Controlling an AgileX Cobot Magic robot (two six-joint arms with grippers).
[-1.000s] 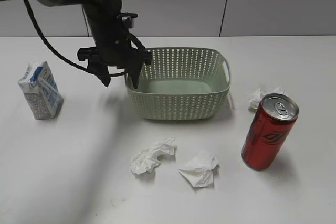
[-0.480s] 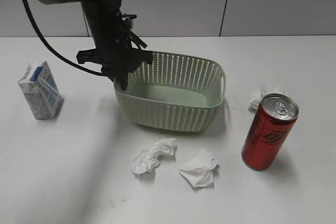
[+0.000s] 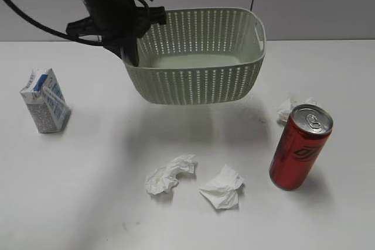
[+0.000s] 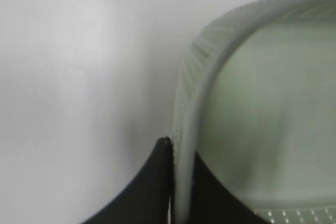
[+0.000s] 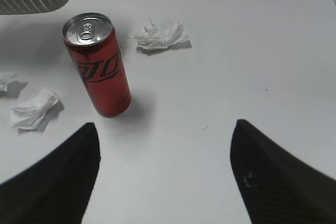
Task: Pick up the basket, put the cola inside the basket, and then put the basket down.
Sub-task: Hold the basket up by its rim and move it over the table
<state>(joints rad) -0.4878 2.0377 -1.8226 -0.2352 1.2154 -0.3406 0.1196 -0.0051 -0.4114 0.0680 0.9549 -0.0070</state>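
Sage-green plastic is pinched in your left tool (image 4: 176, 182): its 2 black fingers sit tight on either side of the basket (image 3: 196, 57) rim at the left end, and the basket hangs clear above the white surface (image 3: 88, 191). Your right tool (image 5: 165, 169) is spread wide with nothing between its fingers, near the cola (image 5: 97, 64), which stands upright beside crumpled tissues (image 5: 160, 36).

Matt plastic basket (image 3: 196, 80), glossy metal cola (image 3: 300, 147), crumpled paper tissues (image 3: 170, 174).
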